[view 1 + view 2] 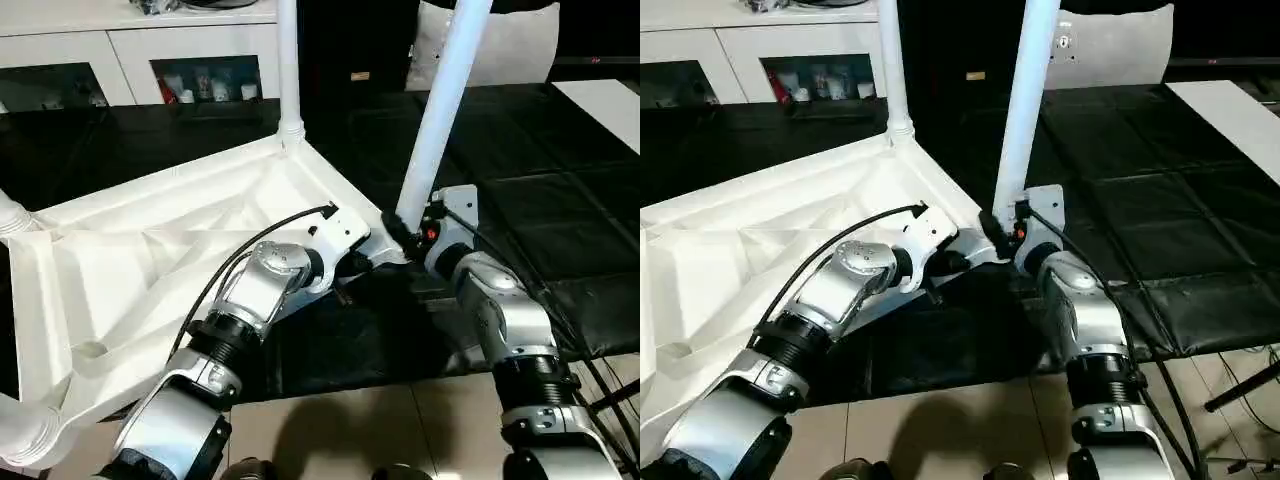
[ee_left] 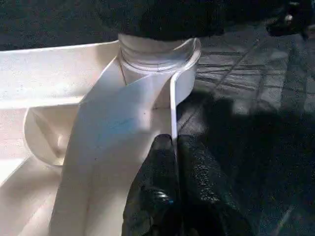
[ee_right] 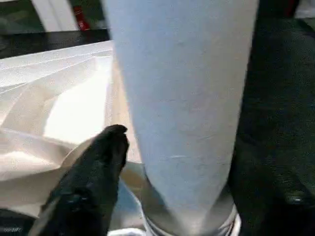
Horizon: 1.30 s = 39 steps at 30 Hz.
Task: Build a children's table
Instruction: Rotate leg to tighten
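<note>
Left eye view: the children's table top (image 1: 150,270) lies upside down on a black-covered work table, ribbed underside up. One white leg (image 1: 288,60) stands upright in the far corner socket. A second leg (image 1: 440,110) rises, tilted, from the near right corner socket. The left gripper (image 1: 352,262) sits at the top's near edge beside that corner; the right gripper (image 1: 400,232) is at the base of the tilted leg. A white cabinet (image 1: 130,60) with glass doors stands behind.

Right eye view: same arrangement; the tilted leg (image 1: 1025,100) meets the corner just beside the right gripper (image 1: 995,225).

Left wrist view: the left fingers (image 2: 162,196) are closed narrowly on the thin upright rim (image 2: 173,108) of the top, just short of the corner socket (image 2: 157,54) with the leg seated in it.

Right wrist view: one black right finger (image 3: 93,182) lies alongside the leg's base (image 3: 182,113); the leg sits between the spread fingers, but firm contact cannot be told.
</note>
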{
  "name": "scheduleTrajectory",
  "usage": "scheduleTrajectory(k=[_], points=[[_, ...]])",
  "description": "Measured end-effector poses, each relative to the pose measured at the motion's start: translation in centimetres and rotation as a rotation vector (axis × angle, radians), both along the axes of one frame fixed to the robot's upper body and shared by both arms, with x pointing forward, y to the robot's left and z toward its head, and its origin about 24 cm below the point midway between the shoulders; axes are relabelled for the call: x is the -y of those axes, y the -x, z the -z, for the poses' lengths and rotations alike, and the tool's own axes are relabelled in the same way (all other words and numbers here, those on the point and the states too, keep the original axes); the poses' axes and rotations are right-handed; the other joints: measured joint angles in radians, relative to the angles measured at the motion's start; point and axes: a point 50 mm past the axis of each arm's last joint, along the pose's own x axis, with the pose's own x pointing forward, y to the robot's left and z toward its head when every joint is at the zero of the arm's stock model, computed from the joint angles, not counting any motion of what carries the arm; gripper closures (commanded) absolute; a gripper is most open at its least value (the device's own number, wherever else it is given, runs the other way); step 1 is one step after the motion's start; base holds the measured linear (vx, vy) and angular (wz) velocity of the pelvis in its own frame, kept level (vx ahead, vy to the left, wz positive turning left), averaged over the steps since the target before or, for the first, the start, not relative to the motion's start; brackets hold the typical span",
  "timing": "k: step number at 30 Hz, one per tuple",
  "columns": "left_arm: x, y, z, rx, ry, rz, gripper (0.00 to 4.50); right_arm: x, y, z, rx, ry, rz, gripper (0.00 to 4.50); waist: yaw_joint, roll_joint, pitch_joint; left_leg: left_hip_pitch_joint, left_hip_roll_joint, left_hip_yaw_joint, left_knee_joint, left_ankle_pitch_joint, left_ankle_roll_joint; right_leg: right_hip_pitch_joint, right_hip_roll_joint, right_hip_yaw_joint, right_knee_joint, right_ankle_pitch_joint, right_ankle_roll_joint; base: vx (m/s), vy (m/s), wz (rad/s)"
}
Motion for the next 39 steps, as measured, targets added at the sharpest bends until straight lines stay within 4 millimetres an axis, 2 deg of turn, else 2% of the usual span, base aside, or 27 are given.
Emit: scheduleTrajectory(k=[3, 5, 8, 10, 14, 19, 24, 29, 30, 32, 34, 37, 39], points=[[-0.7, 0.0, 0.1, 0.005, -0.013, 0.033, 4.5, 0.8, 0.4, 0.2, 0.003, 0.03, -0.079, 0.88, 0.005, 0.0, 0.0, 0.001, 0.0, 0.0, 0.001, 0.0, 0.0, 0.001, 0.0, 0.0, 0.0, 0.0, -0.001, 0.0, 0.0, 0.0], [-1.2, 0.1, 0.1, 0.01, -0.023, 0.07, 4.5, 1.5, 0.9, 0.2, 0.004, 0.052, -0.15, 0.56, 0.008, 0.0, 0.0, 0.001, 0.0, 0.0, 0.001, 0.0, 0.0, 0.002, 0.0, 0.0, 0.0, 0.0, -0.001, 0.0, 0.0, 0.0], [-2.6, 0.3, 0.1, 0.021, -0.047, 0.141, 4.5, 2.6, 1.9, 0.2, 0.0, 0.101, -0.288, 0.43, 0.014, 0.0, 0.0, 0.001, 0.0, 0.0, 0.001, 0.0, 0.0, 0.002, 0.0, 0.0, 0.001, 0.0, -0.001, 0.0, 0.0, 0.0], [-3.8, 0.3, 0.1, 0.025, -0.063, 0.179, 4.5, 3.3, 2.3, 0.2, -0.008, 0.114, -0.358, 0.12, 0.015, 0.0, 0.0, 0.002, 0.0, 0.0, 0.002, 0.0, 0.0, 0.003, 0.0, 0.0, 0.001, 0.001, -0.001, 0.0, 0.0, 0.0], [-5.2, 0.8, 0.0, 0.03, -0.081, 0.293, 4.5, 4.1, 2.8, -0.4, 0.001, 0.145, -0.475, 0.12, 0.024, 0.0, 0.0, 0.004, 0.0, -0.001, 0.003, 0.0, 0.0, 0.006, 0.0, 0.0, 0.001, 0.001, -0.001, 0.0, 0.0, 0.0], [-6.0, 1.9, 0.2, -0.001, -0.077, 0.461, 4.5, 4.4, 4.0, -1.0, -0.006, 0.196, -0.703, 0.12, 0.052, 0.0, 0.0, 0.006, 0.0, 0.0, 0.004, 0.0, 0.0, 0.009, -0.001, 0.0, 0.0, 0.001, -0.002, 0.0, 0.0, 0.0], [-6.7, 2.5, 0.2, -0.021, -0.105, 0.581, 4.5, 4.3, 4.7, -0.9, -0.049, 0.176, -0.848, 0.58, 0.065, -0.001, 0.0, 0.007, 0.0, 0.0, 0.004, 0.0, 0.0, 0.01, -0.001, 0.0, 0.002, 0.001, -0.002, 0.0, 0.0, 0.0], [-6.9, 2.9, 0.1, -0.036, -0.114, 0.65, 4.5, 4.1, 5.0, -0.6, -0.078, 0.161, -0.919, 0.92, 0.066, -0.001, 0.0, 0.007, 0.0, 0.0, 0.005, 0.0, 0.0, 0.01, -0.001, 0.001, 0.001, 0.002, -0.003, 0.0, 0.0, 0.0], [-6.9, 3.0, 0.1, -0.041, -0.115, 0.661, 4.5, 4.0, 5.0, -0.7, -0.084, 0.158, -0.942, 1.14, 0.065, -0.002, 0.001, 0.007, 0.0, 0.0, 0.004, 0.0, 0.0, 0.01, -0.001, 0.001, 0.001, 0.002, -0.003, 0.0, 0.0, 0.0], [-6.9, 3.0, 0.0, -0.044, -0.116, 0.673, 4.5, 3.8, 5.1, -0.8, -0.095, 0.147, -0.971, 1.2, 0.066, -0.002, 0.0, 0.007, 0.0, 0.0, 0.004, 0.0, 0.0, 0.01, -0.001, 0.0, 0.002, 0.002, -0.003, 0.0, 0.0, 0.0], [-7.0, 3.1, 0.0, -0.053, -0.112, 0.686, 4.5, 3.6, 5.3, -0.8, -0.109, 0.129, -1.009, 1.5, 0.067, -0.002, 0.0, 0.007, 0.0, 0.0, 0.004, 0.0, 0.0, 0.01, -0.001, 0.0, 0.001, 0.001, -0.002, 0.0, 0.0, 0.0], [-7.1, 3.2, 0.0, -0.057, -0.113, 0.699, 4.5, 3.6, 5.4, -0.7, -0.125, 0.111, -1.032, 1.65, 0.069, -0.002, 0.0, 0.007, 0.0, 0.0, 0.004, 0.0, 0.0, 0.01, -0.001, 0.0, 0.001, 0.001, -0.002, 0.0, 0.0, 0.0], [-7.1, 3.2, 0.0, -0.057, -0.114, 0.704, 4.5, 3.6, 5.5, -0.7, -0.135, 0.102, -1.046, 1.94, 0.069, -0.002, 0.0, 0.007, 0.0, 0.0, 0.004, 0.0, 0.0, 0.01, -0.001, 0.0, 0.001, 0.001, -0.002, 0.0, 0.0, 0.0]])
